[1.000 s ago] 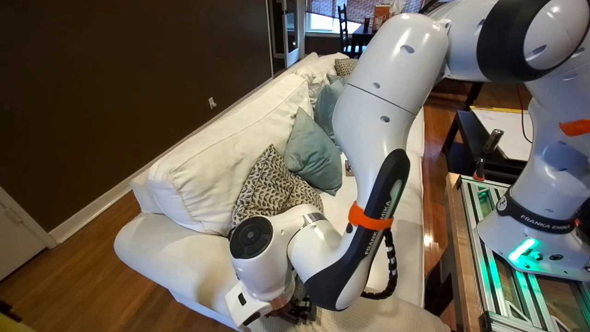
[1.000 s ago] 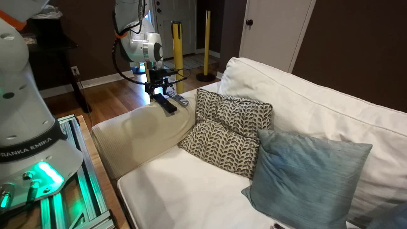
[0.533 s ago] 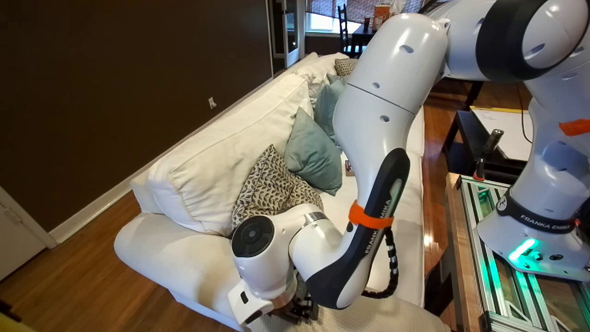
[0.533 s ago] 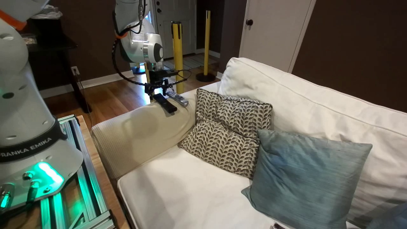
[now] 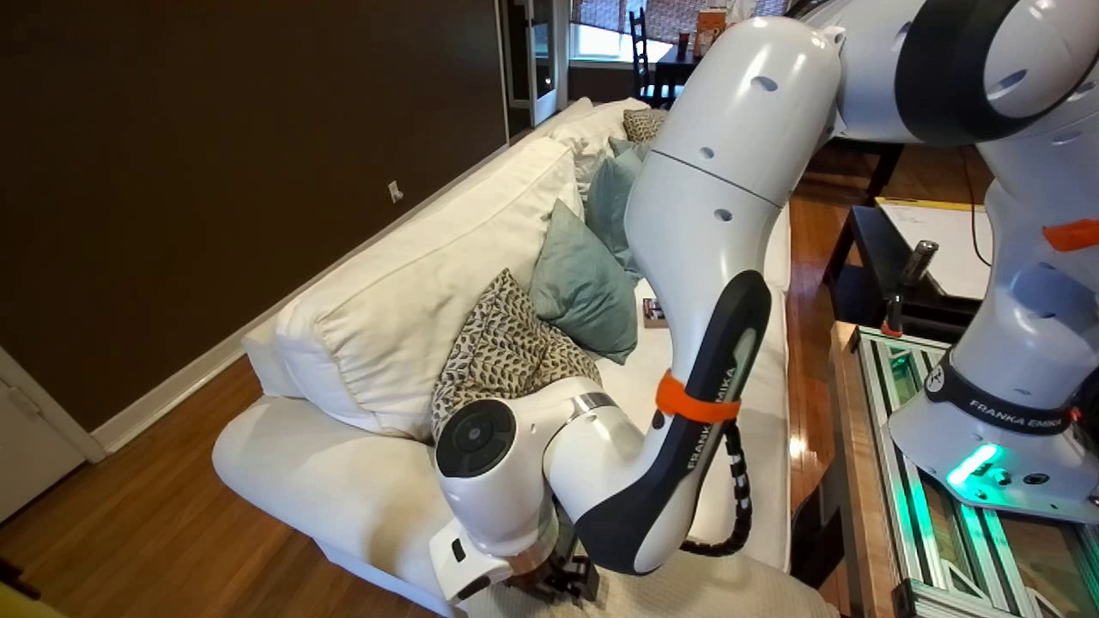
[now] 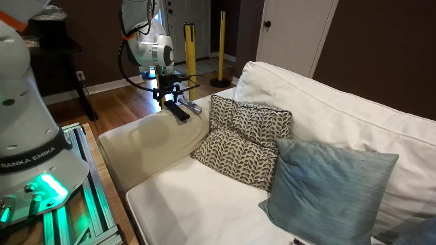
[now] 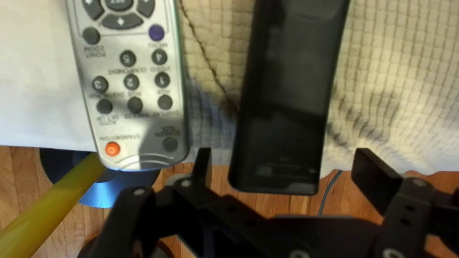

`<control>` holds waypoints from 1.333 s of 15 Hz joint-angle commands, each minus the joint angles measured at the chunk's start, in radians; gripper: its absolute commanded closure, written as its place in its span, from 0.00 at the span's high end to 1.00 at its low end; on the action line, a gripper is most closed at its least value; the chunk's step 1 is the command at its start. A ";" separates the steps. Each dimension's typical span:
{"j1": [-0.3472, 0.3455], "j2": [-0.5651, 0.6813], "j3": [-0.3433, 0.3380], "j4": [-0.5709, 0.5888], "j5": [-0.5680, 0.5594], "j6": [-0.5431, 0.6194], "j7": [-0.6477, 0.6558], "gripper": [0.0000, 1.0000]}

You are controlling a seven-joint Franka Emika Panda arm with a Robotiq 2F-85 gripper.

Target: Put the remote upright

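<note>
The remote (image 7: pixel 287 93), a slim black bar, lies flat on the sofa's armrest, its near end jutting past the edge over the floor in the wrist view. My gripper (image 7: pixel 282 157) stands open, one finger to each side of that end, with a gap on both sides; the left gap is narrower. In an exterior view the remote (image 6: pixel 176 110) lies just below and in front of the gripper (image 6: pixel 168 98). Another exterior view shows the gripper (image 5: pixel 573 577) low beside the armrest, partly behind the arm, and the remote is hidden there.
A light grey remote (image 7: pixel 132 107) with buttons lies left of the black one, close to my left finger (image 7: pixel 203 165). A yellow post (image 6: pixel 190 47) stands beyond the armrest (image 6: pixel 146 136). A patterned cushion (image 6: pixel 245 139) and a teal cushion (image 6: pixel 333 190) lean on the sofa.
My arm has shifted slightly, a little to the left in an exterior view, away from the sofa back. The gripper stays open, and both remotes lie where they were.
</note>
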 commanded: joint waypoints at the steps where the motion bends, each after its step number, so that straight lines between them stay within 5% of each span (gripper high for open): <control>1: -0.004 -0.038 -0.001 -0.042 0.008 -0.025 0.045 1.00; 4: -0.014 -0.040 0.003 -0.049 0.006 -0.019 0.048 1.00; 5: -0.017 -0.040 0.004 -0.051 0.005 -0.016 0.045 0.96; 6: -0.018 -0.040 0.003 -0.051 0.004 -0.015 0.045 0.73; 8: -0.021 -0.035 0.003 -0.049 0.001 -0.013 0.039 0.71; 9: -0.023 -0.031 0.003 -0.047 0.001 -0.012 0.038 0.84; 12: -0.027 -0.027 0.007 -0.042 0.001 -0.010 0.030 1.00; 20: -0.037 -0.014 0.022 -0.026 0.003 0.000 -0.006 1.00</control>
